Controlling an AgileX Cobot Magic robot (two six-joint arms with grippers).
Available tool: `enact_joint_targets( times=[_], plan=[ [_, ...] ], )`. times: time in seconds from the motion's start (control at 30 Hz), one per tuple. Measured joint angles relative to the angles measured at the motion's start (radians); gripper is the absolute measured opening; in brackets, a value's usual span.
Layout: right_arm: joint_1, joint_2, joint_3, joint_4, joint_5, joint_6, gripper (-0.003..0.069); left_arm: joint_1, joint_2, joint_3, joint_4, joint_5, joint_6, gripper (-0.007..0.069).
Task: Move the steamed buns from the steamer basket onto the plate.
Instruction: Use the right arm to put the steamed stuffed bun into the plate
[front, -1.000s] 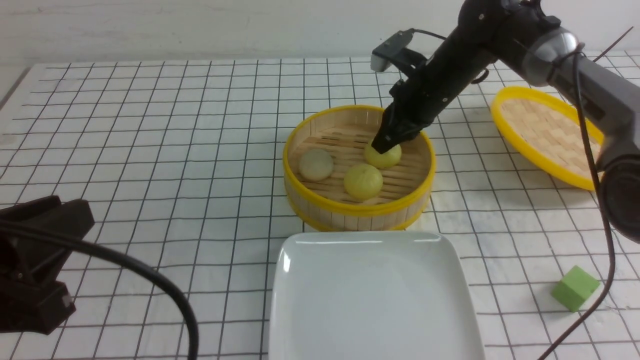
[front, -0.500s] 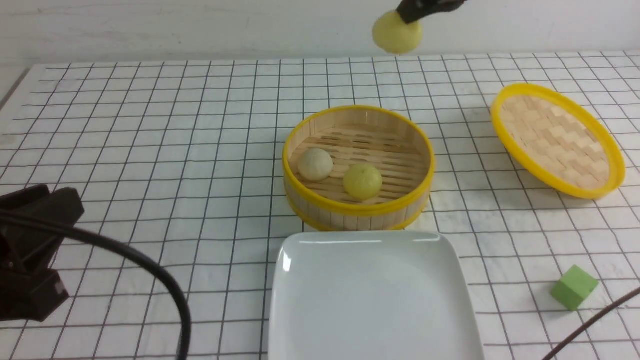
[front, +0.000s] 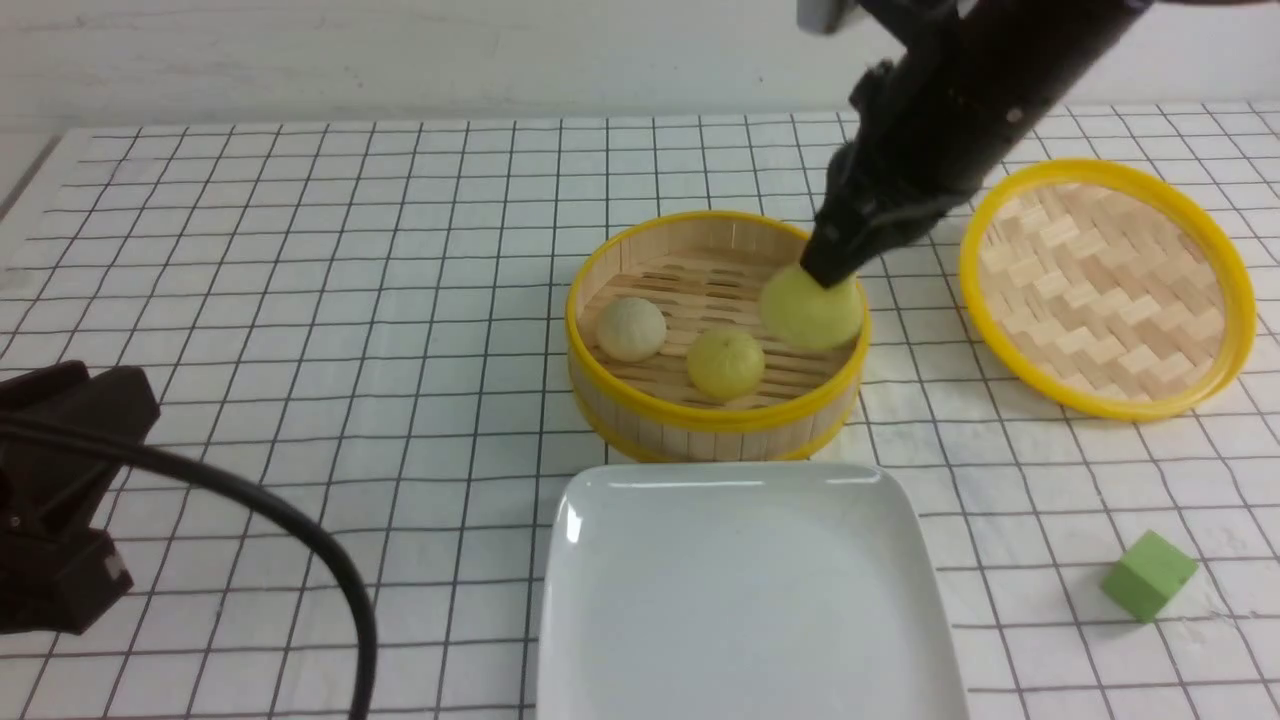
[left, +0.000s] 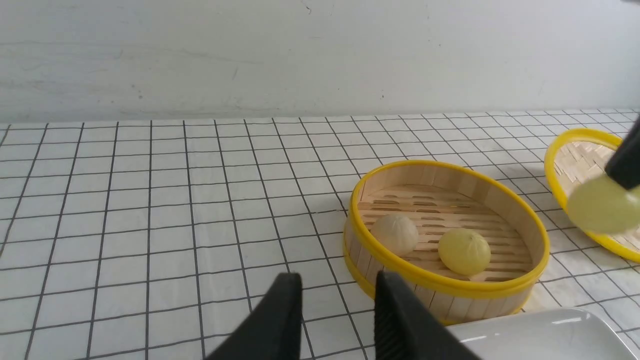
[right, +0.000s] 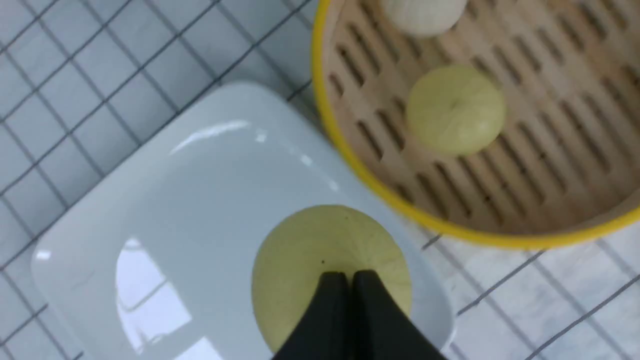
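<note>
The steamer basket (front: 715, 418) stands mid-table and holds two steamed buns, an off-white one (front: 631, 328) and a pale yellow one (front: 725, 363). My right gripper (front: 830, 265) is shut on the pleated top of a third, pale yellow bun (front: 812, 310), which hangs in the air. In the right wrist view this bun (right: 310, 260) hangs from the gripper (right: 350, 275) over the corner of the white plate (right: 150, 210) nearest the basket. The plate (front: 740, 600) lies bare in front of the basket. My left gripper (left: 337, 292) stands open and empty at the near left.
A shallow woven lid with a yellow rim (front: 1105, 290) lies right of the basket, near my right arm. A green cube (front: 1150, 575) sits at the near right. A black cable (front: 300, 540) loops from the left arm across the near left of the gridded cloth.
My right gripper lifted the yellow bun out of the basket, rose high, then came down nearer to the plate. The lid now looks rounder in the front view. The left arm has barely shifted.
</note>
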Motion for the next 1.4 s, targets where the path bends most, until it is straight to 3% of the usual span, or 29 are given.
enact_joint_targets(
  times=[0.23, 0.4, 0.67, 1.07, 1.2, 1.3, 1.33, 1.37, 1.4],
  plan=[
    [0.011, -0.032, 0.328, 0.004, -0.048, -0.038, 0.0008, 0.000, 0.000, 0.000, 0.000, 0.001, 0.000, 0.0241],
    [0.011, -0.031, 0.495, 0.080, -0.202, -0.145, 0.0008, 0.000, 0.000, 0.000, 0.000, 0.006, 0.000, 0.0241],
    [0.011, -0.031, 0.541, 0.104, -0.374, -0.222, 0.0008, 0.000, 0.000, 0.000, 0.000, 0.010, 0.000, 0.0241],
    [0.011, -0.031, 0.541, 0.025, -0.394, -0.226, 0.0015, 0.000, 0.000, 0.000, 0.000, 0.026, 0.000, 0.0241],
    [0.011, -0.031, 0.541, 0.020, -0.394, -0.226, 0.0051, 0.000, 0.000, 0.000, 0.000, 0.027, 0.000, 0.0241],
    [0.011, -0.031, 0.541, 0.020, -0.403, -0.227, 0.0135, 0.000, 0.000, 0.000, 0.000, 0.029, 0.000, 0.0241],
    [0.011, -0.031, 0.541, 0.019, -0.414, -0.226, 0.0202, 0.000, 0.000, 0.000, 0.000, 0.031, 0.000, 0.0241],
    [0.011, -0.031, 0.541, 0.019, -0.416, -0.226, 0.0211, 0.000, 0.000, 0.000, 0.000, 0.032, 0.000, 0.0241],
    [0.011, -0.031, 0.541, 0.019, -0.425, -0.226, 0.0281, 0.000, 0.000, 0.000, 0.000, 0.034, 0.000, 0.0241]
  ],
)
